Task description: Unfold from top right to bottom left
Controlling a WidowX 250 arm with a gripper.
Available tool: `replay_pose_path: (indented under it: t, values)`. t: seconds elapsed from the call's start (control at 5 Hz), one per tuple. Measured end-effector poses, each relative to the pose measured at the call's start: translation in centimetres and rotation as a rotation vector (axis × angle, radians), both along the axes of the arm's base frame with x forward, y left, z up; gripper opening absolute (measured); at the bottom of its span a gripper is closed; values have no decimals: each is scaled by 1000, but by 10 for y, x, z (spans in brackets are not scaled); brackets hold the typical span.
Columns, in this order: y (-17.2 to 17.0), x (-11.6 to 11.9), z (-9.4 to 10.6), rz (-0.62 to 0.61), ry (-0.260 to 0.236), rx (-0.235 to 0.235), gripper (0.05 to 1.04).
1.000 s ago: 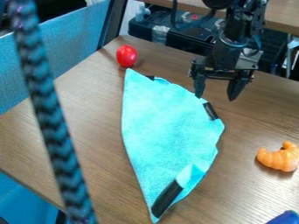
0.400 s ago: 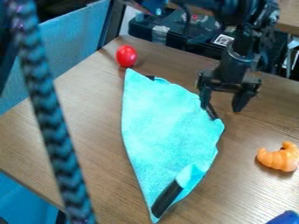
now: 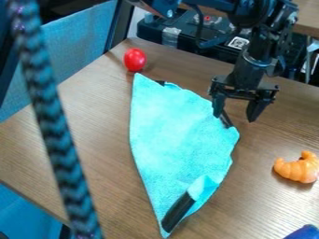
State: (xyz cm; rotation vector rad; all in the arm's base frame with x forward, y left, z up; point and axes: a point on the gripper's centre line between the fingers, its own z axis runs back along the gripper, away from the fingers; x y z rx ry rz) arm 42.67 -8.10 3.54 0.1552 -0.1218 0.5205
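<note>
Held the claw [image 3: 235, 118] open, fingers well apart, with nothing gripped, near the upper-right edge of the turquoise cloth [image 3: 177, 126]; contact could not be determined. Had the cloth flat on the counter [image 3: 96, 126], lower edge folded over, between a red oval object [image 3: 135, 59] and an orange curved object [image 3: 297, 169].

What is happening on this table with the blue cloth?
A black robot arm has its gripper open at the upper right edge of the turquoise cloth, with one finger beside that edge. The cloth lies folded on the table, so it is not yet unfolded. A red object and an orange one lie nearby.
</note>
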Motion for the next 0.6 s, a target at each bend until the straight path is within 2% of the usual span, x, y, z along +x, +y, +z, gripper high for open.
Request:
replay_pose_path:
  t: [0.6]
  values:
    - [2,1,0,6,-4,8,930]
